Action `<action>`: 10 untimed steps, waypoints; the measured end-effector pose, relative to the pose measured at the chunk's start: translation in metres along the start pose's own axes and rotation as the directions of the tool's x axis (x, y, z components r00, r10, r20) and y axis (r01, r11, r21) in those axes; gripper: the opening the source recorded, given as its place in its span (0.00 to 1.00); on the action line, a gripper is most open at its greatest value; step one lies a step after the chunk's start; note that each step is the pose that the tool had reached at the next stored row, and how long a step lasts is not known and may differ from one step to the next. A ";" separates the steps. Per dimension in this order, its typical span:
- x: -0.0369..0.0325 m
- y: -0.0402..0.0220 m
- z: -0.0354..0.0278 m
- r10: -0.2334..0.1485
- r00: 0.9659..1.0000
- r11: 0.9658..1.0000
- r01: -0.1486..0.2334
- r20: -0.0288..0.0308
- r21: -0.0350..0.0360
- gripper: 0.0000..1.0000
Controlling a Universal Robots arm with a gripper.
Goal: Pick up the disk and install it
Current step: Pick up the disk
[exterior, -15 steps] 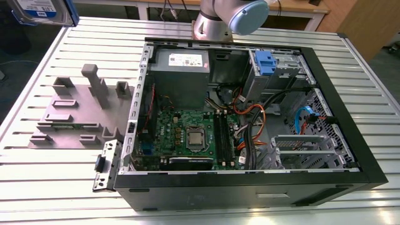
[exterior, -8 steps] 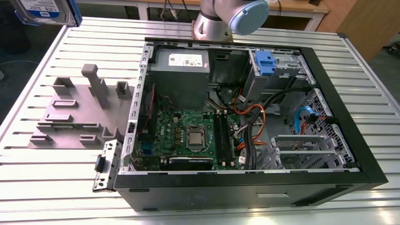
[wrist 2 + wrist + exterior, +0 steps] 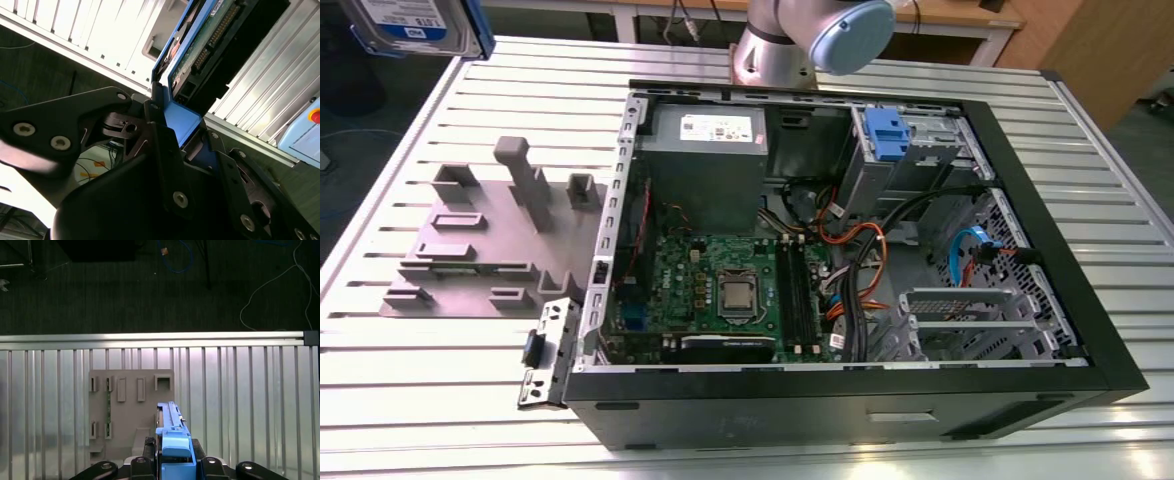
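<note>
Hand [image 3: 174, 460] clamped on disk [image 3: 170, 416], held edge-on, long axis pointing away from hand.

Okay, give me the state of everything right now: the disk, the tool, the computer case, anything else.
disk: gripped on edge, off the table.
tool: shut on the disk.
computer case: lying on its side, side panel off, insides exposed.
blue bracket: inside the case.

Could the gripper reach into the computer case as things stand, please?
Likely yes: the computer case lies open upward with its panel off; the gripper is shut on the disk.
</note>
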State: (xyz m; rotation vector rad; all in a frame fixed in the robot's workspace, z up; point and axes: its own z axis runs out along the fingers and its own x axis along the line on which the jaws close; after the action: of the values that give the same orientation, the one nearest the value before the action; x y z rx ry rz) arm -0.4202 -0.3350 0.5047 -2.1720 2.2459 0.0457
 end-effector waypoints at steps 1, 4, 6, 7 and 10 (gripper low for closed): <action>0.0001 0.0000 0.0000 0.000 1.000 1.000 0.000 0.000 0.000 0.36; 0.0003 -0.0003 0.0000 0.000 1.000 1.000 0.000 0.000 0.000 0.36; 0.0002 -0.0029 0.0000 0.000 1.000 1.000 0.000 0.000 0.000 0.36; 0.0001 -0.0052 0.0000 0.000 1.000 1.000 0.000 0.000 0.000 0.36; -0.0001 -0.0094 0.0000 0.000 1.000 1.000 0.000 0.000 0.000 0.36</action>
State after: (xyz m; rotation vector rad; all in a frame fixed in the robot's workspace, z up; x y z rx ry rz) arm -0.4108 -0.3352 0.5047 -2.1719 2.2459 0.0458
